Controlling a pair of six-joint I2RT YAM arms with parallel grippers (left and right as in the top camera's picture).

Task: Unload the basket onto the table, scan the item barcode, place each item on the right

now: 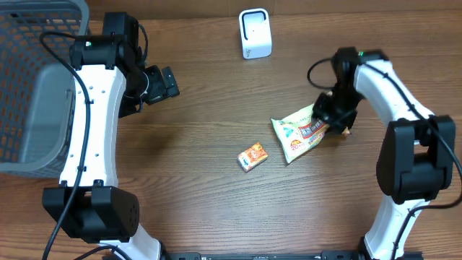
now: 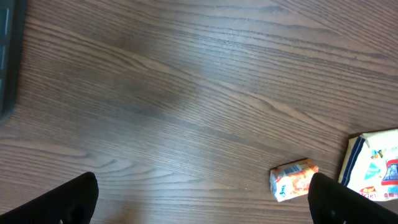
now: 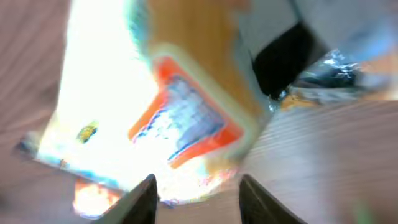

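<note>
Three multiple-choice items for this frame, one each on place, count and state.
1. The small orange box lies: A left of the snack bag, B on top of it, C right of it.
2. Packaged items on the table: A one, B two, C four.
3. The left gripper is: A shut on the box, B open and empty, C shut on the bag.
Key: 1 A, overhead shows it apart, left of the bag. 2 B, only bag and box. 3 B, fingers wide, nothing between.
</note>
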